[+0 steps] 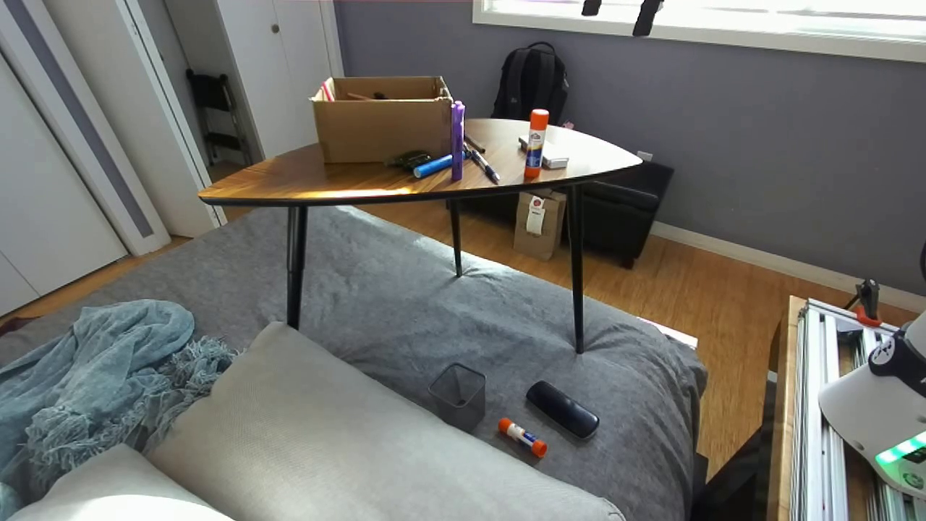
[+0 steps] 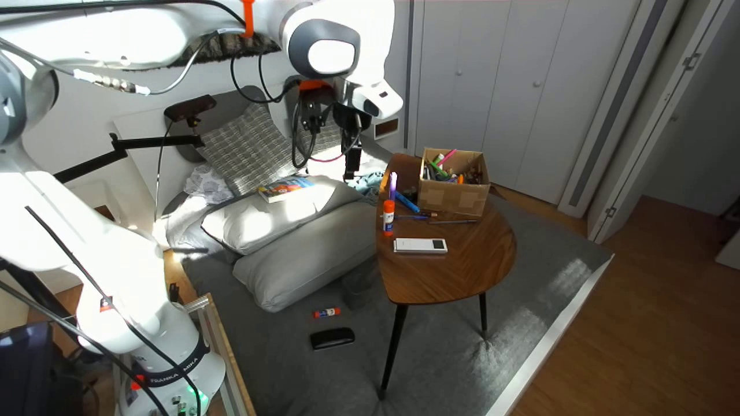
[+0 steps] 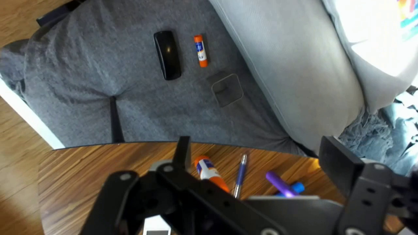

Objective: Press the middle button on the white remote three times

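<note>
The white remote (image 2: 420, 246) lies flat on the wooden table (image 2: 451, 283) in an exterior view, with a dark patch near one end. It also shows in an exterior view partly behind the glue stick (image 1: 554, 160). In the wrist view only one end of the remote (image 3: 156, 225) shows at the bottom, the rest hidden behind my gripper. My gripper (image 3: 256, 147) is open, its fingers wide apart with nothing between them. In an exterior view my gripper (image 2: 351, 167) hangs above and beside the table's far left, apart from the remote. Its buttons are too small to make out.
An upright orange-capped glue stick (image 2: 388, 218), an upright purple marker (image 2: 393, 185), a blue marker (image 2: 407, 202) and pens stand or lie near the remote. A cardboard box (image 2: 455, 197) of items sits on the table. A black case (image 3: 167, 55) and mesh cup (image 3: 228, 90) are below.
</note>
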